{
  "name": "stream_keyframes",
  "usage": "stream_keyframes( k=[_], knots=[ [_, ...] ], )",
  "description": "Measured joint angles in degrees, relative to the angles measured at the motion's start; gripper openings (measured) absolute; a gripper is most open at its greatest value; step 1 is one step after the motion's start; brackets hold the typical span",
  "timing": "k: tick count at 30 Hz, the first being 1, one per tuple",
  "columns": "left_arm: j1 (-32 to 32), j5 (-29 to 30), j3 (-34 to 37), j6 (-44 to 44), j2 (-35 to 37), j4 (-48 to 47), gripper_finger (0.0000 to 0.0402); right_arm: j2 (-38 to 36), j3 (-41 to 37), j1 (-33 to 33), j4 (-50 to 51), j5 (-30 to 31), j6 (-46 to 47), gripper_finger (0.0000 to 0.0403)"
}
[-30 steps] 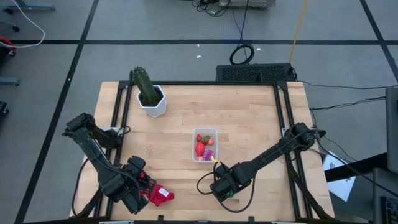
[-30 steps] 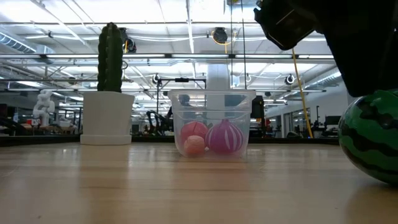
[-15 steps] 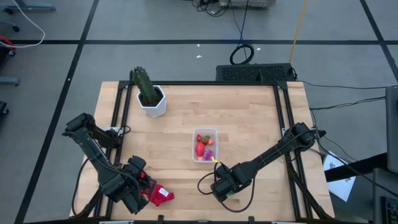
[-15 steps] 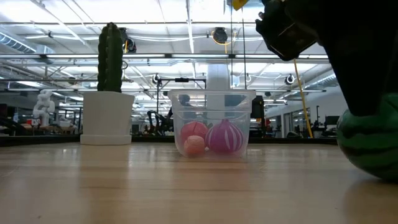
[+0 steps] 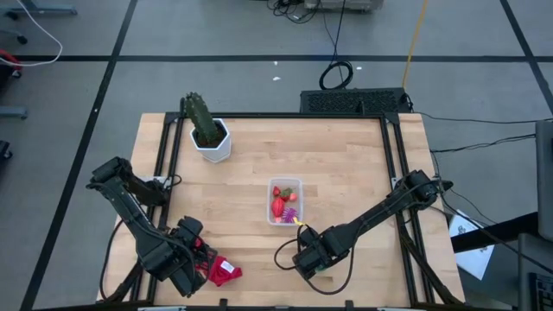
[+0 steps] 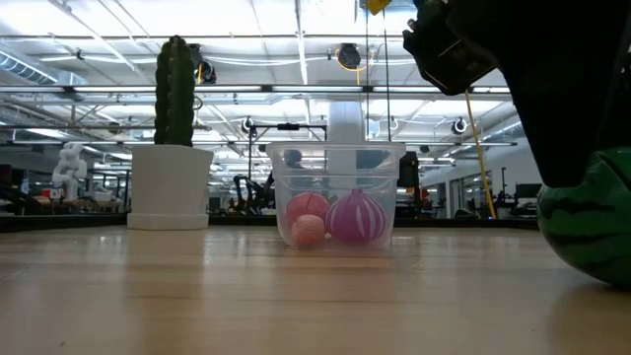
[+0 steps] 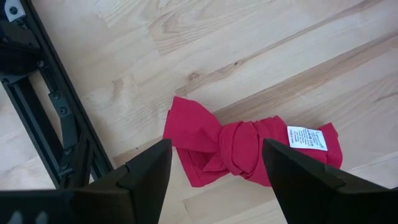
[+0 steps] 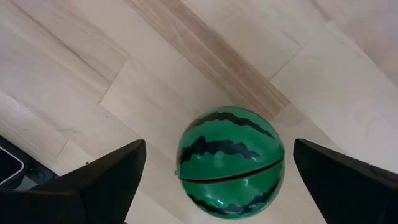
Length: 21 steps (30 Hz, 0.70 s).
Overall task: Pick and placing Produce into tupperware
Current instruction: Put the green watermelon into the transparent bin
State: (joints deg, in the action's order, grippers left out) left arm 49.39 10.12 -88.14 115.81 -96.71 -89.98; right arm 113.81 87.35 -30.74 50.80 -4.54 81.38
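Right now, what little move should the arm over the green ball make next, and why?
Probably lower and close. The right pincer stands open with the watermelon ball between its fingers, resting on the table; it is not yet in the tub.

Green cactus [image 5: 198,116] seen upright in white hexagonal pot [image 5: 212,144], placed near table's far left corner. Red cloth [image 5: 225,273], knotted, white label attached, laid flat on wood table [image 5: 337,164] near front left edge. Black frame rails [image 5: 162,155] fitted along table sides. Black cable [image 5: 335,75] coiled on floor beyond table.
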Motion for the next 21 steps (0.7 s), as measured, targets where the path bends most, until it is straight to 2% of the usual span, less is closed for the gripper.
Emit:
stream_keyframes(
  k=[11,21],
  knots=[
    [0.0,0.0,0.0,0.0,0.0,0.0,0.0253,4.3,-0.1,-0.4,0.3,-3.0,-1.6,0.0400],
    [0.0,0.0,0.0,0.0,0.0,0.0,0.0253,4.2,-0.1,-0.4,-2.6,-1.3,-6.1,0.0400]
  ],
)
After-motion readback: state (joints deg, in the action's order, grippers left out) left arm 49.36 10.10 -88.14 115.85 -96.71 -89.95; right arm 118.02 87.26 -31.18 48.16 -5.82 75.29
